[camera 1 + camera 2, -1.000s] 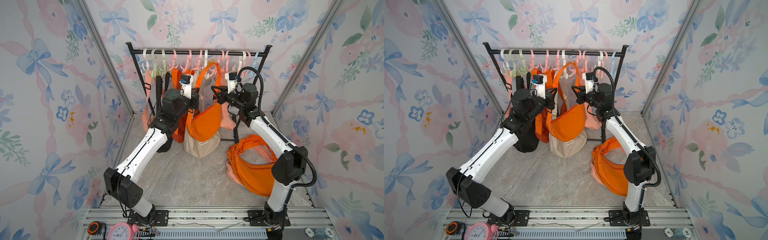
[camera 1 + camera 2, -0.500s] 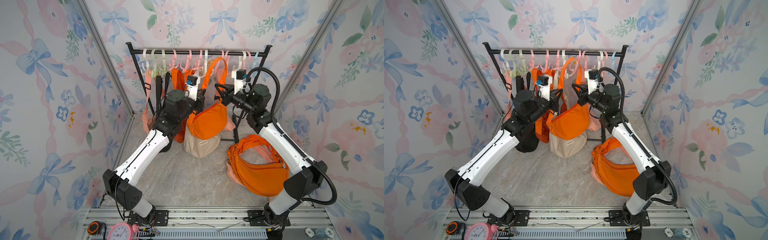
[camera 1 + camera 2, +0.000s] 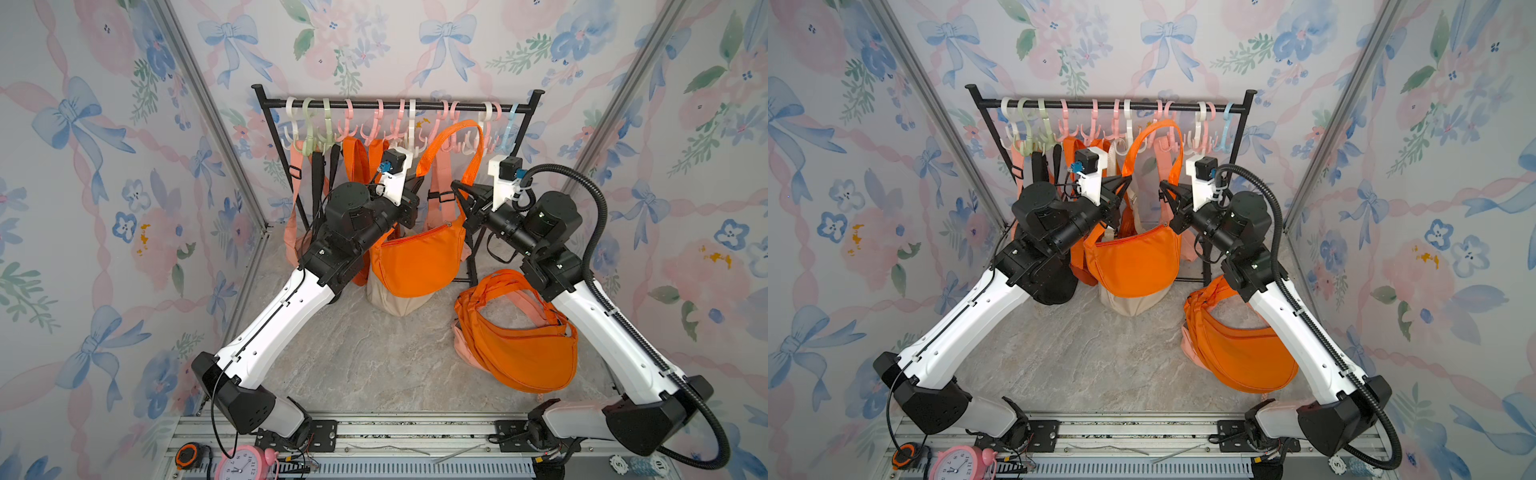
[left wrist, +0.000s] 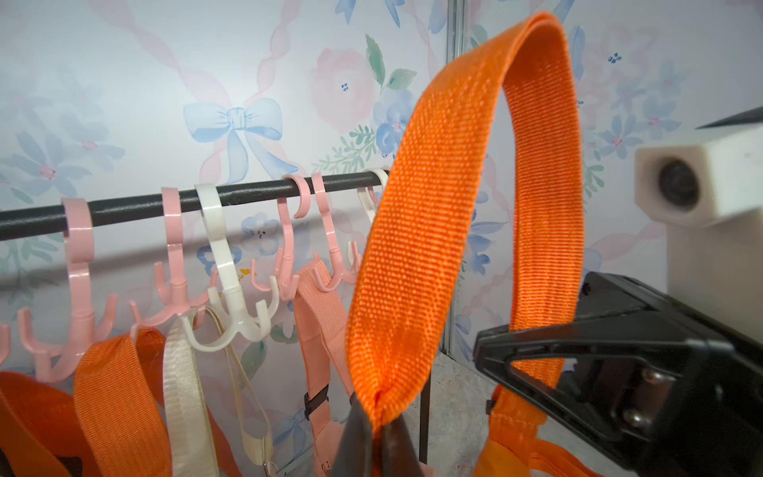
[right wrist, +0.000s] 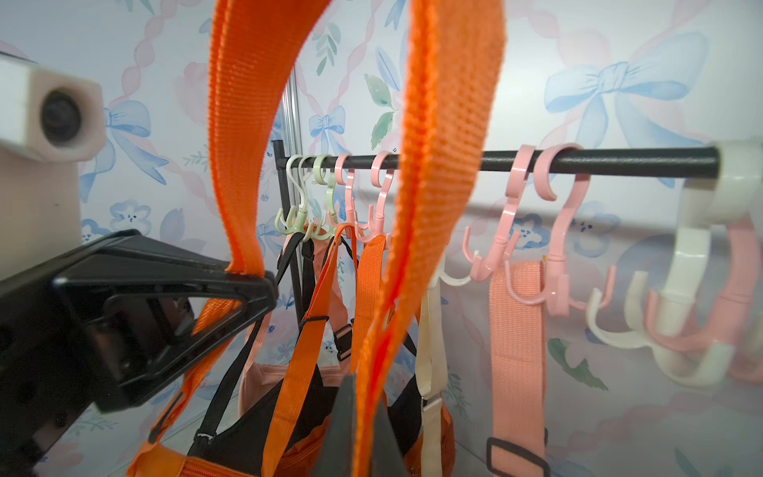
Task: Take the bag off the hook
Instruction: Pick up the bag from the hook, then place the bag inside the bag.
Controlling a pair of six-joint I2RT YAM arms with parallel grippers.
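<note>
An orange crescent bag [image 3: 415,262] [image 3: 1133,262] hangs between my two grippers in front of the black rail [image 3: 395,106]. Its orange strap [image 3: 453,129] [image 4: 462,165] arches up over the rail's height, clear of the pink and white hooks [image 4: 289,268]. My left gripper [image 3: 419,176] [image 4: 375,429] is shut on one side of the strap. On the other side, my right gripper [image 3: 455,185] [image 5: 363,413] is shut on it too. No hook prong touches the strap loop in either wrist view.
More bags hang from the rail's left half by orange [image 3: 357,158], black [image 3: 322,174] and peach straps. A beige bag [image 3: 390,301] sits on the floor behind the held one. A heap of orange and peach bags [image 3: 515,349] lies at the right. A pink clock [image 3: 245,461] stands at the front edge.
Both grippers have risen and carried the strap loop higher, up to the rail's level. The bag body has lifted with them. The right arm has folded back.
</note>
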